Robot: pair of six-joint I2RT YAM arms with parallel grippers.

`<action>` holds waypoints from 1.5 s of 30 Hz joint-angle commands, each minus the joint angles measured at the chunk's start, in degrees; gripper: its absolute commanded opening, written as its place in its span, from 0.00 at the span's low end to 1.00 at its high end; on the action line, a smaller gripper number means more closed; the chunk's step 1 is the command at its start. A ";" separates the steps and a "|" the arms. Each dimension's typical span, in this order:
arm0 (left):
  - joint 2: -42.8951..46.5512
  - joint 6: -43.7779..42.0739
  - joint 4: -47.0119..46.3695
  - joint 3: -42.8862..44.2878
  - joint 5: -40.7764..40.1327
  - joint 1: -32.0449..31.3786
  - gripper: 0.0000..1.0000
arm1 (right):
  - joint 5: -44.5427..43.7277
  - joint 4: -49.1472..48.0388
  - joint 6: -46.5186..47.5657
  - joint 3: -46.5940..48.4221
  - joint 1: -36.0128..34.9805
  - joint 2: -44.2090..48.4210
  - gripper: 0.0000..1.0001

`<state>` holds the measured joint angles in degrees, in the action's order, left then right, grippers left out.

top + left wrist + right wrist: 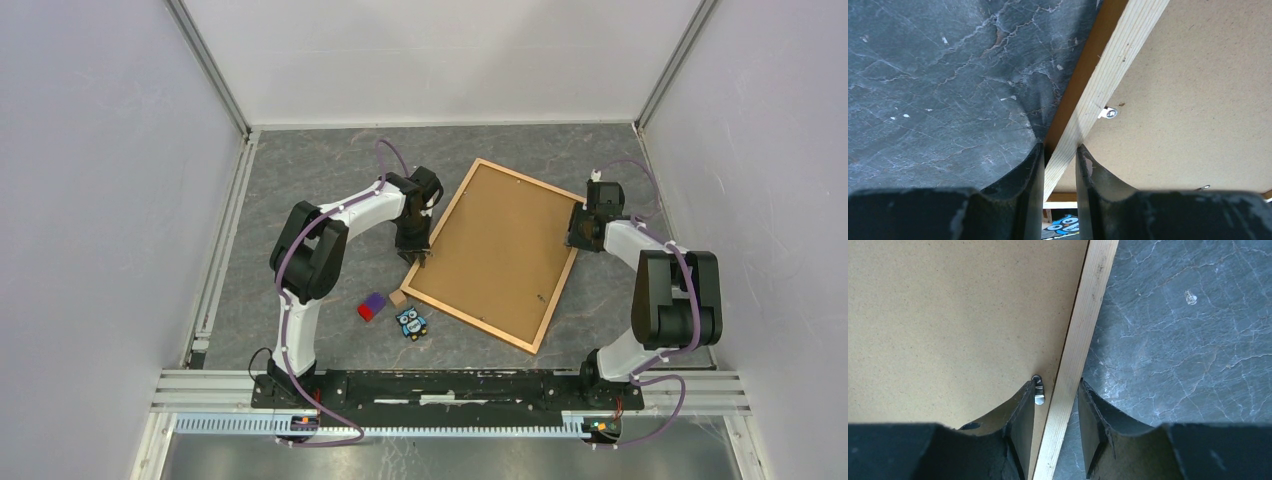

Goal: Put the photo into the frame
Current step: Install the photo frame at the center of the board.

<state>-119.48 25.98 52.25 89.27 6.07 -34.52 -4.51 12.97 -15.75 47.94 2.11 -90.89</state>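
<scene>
The frame (530, 178), thin light wood, lies back side up in the middle of the table, turned at an angle. A plain brown backing board (495, 245) fills it. The photo is not in view. My left gripper (418, 255) is at the frame's left rail near its near-left corner. In the left wrist view the gripper (1060, 155) is shut on that rail (1103, 85). My right gripper (578, 235) straddles the right rail (1083, 315). In the right wrist view it (1057, 395) is open, with gaps on both sides of the rail.
A purple and red block (372, 306), an owl figure (411, 323) and a small beige piece (397, 297) lie just off the frame's near-left corner. Metal turn clips (1108, 113) (1038, 392) sit on the backing board. White walls enclose the table.
</scene>
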 commanded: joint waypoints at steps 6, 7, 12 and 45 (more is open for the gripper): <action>-1.02 -1.02 1.59 1.21 -0.20 -0.04 0.14 | -0.64 1.15 8.47 0.22 -0.52 -1.51 0.27; -1.12 -1.02 1.58 1.25 -0.18 -0.02 0.14 | -0.64 0.81 8.73 0.31 -0.51 -1.80 0.26; -1.37 -1.11 1.53 1.22 -0.09 -0.02 0.14 | 1.10 -0.60 8.70 0.70 -0.52 -2.18 0.26; -3.07 -0.49 1.38 1.35 3.86 0.14 0.06 | 10.07 8.11 4.64 -13.14 -7.85 21.29 0.90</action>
<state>-120.60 25.98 55.00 90.08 9.21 -33.89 1.52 19.66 -10.83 39.44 -4.54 -73.89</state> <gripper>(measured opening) 0.313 0.900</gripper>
